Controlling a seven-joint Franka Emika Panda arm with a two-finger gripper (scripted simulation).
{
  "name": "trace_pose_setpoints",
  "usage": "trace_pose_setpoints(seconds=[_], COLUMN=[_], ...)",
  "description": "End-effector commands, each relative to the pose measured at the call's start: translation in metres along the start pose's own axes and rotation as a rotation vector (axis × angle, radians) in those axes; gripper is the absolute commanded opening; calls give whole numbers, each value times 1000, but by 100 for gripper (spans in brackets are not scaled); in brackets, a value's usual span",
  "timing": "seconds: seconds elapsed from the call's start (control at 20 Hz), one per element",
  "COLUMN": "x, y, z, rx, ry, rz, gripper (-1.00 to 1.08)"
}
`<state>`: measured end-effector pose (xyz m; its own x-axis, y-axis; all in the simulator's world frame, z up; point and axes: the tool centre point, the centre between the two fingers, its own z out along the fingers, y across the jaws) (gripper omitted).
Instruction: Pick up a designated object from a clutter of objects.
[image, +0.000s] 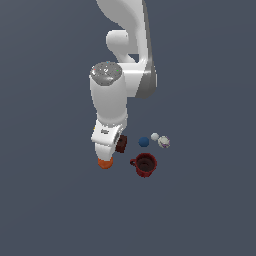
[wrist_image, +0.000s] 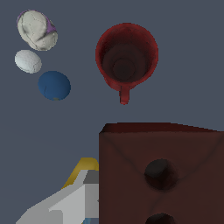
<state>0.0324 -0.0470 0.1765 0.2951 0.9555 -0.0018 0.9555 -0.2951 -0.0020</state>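
Observation:
The designated object (wrist_image: 162, 175), a dark reddish-brown block with round holes in its visible face, fills much of the wrist view, far closer to the camera than the red mug (wrist_image: 126, 54). One grey finger (wrist_image: 72, 202) presses against its side; the other finger is hidden behind it. In the exterior view the block (image: 121, 144) hangs tilted at the lower end of the hand, where my gripper (image: 113, 150) is shut on it. The rest of the clutter lies on the floor around and below it.
An orange ball (image: 105, 163) lies just under the hand. The red mug (image: 145, 165) stands upright at the exterior view's right of it. Blue (image: 144, 142), white (image: 154, 136) and patterned (image: 164, 142) balls cluster beyond. A yellow item (wrist_image: 85, 167) peeks from behind the finger.

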Motion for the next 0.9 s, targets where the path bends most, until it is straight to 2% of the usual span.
trace_pose_setpoints(seconds=[0.0, 0.85], x=[-5, -38], y=[-10, -81], z=[-21, -165], rx=[-2, -2], ry=[0, 3], rz=[0, 0], gripper=[-100, -100])
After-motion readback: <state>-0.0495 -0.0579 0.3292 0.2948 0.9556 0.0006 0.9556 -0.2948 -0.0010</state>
